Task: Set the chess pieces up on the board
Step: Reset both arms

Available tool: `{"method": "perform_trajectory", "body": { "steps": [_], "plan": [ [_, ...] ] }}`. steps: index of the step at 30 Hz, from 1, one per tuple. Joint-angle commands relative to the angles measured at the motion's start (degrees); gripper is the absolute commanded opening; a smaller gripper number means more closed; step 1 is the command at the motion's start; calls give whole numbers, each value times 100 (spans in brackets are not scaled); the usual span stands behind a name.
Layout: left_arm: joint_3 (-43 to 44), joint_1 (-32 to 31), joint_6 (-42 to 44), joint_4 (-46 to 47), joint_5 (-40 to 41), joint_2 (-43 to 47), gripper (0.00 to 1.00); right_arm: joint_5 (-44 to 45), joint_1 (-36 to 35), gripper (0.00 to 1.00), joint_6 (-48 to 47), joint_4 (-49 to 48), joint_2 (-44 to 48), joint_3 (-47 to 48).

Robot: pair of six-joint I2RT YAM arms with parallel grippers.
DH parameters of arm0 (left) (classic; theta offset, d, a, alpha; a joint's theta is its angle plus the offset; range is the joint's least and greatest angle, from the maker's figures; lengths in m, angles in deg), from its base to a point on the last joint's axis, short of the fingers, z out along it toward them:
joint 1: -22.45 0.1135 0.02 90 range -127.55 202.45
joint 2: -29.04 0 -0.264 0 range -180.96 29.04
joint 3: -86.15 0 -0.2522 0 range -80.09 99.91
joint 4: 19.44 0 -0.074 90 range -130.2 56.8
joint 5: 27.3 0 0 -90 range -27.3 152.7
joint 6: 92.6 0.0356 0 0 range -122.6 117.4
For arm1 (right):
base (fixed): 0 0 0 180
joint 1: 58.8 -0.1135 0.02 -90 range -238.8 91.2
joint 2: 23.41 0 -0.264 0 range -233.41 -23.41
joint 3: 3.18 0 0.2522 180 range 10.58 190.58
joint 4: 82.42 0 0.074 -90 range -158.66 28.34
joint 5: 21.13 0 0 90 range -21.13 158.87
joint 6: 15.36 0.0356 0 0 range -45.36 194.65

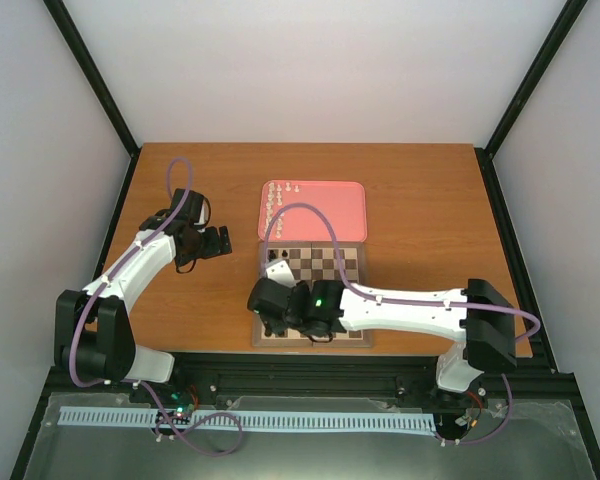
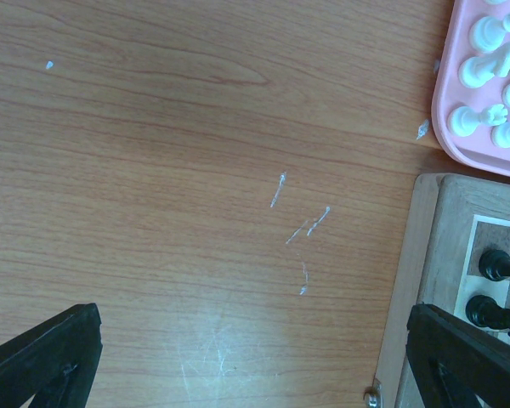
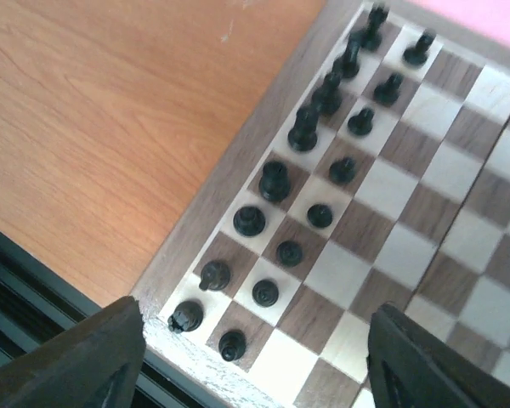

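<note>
A: Status?
B: Black pieces (image 3: 274, 180) fill two rows along one board (image 3: 425, 212) edge. White pieces (image 2: 476, 72) wait in the tray (image 1: 350, 200) just beyond the board.
A: Jaws?
B: Right gripper (image 3: 255, 344) above the board, left gripper (image 2: 255, 357) beside it. Both apart, empty.

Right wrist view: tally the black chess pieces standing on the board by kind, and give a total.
Taller black pieces, edge row: 8
Black pawns, second row: 8
Total on the board: 16
</note>
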Motion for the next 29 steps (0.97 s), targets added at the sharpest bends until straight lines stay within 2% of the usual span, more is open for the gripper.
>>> {"method": "perform_trajectory", "body": {
  "steps": [1,2,5,9,13,19,25,29],
  "plan": [
    [214,16,41,60,0,2,100,633,187,96,120,1024,234,669],
    [234,13,37,51,0,9,100,672,278,99,138,1143,279,752],
    [314,15,31,4,-29,24,100,614,781,100,178,1336,557,797],
    [395,16,30,-73,-117,51,100,156,1967,100,-155,1234,1019,709],
    [445,16,42,-149,-159,99,100,63,2832,100,-739,1239,1006,1004],
    [503,16,69,-222,-157,117,100,388,3253,100,-1303,1398,537,1558],
    [648,15,132,-335,-159,136,100,73,3511,100,-1468,1474,-72,1810],
    [718,16,172,-430,-99,236,100,11,3544,100,-1537,1257,-66,1711]
  ]
}}
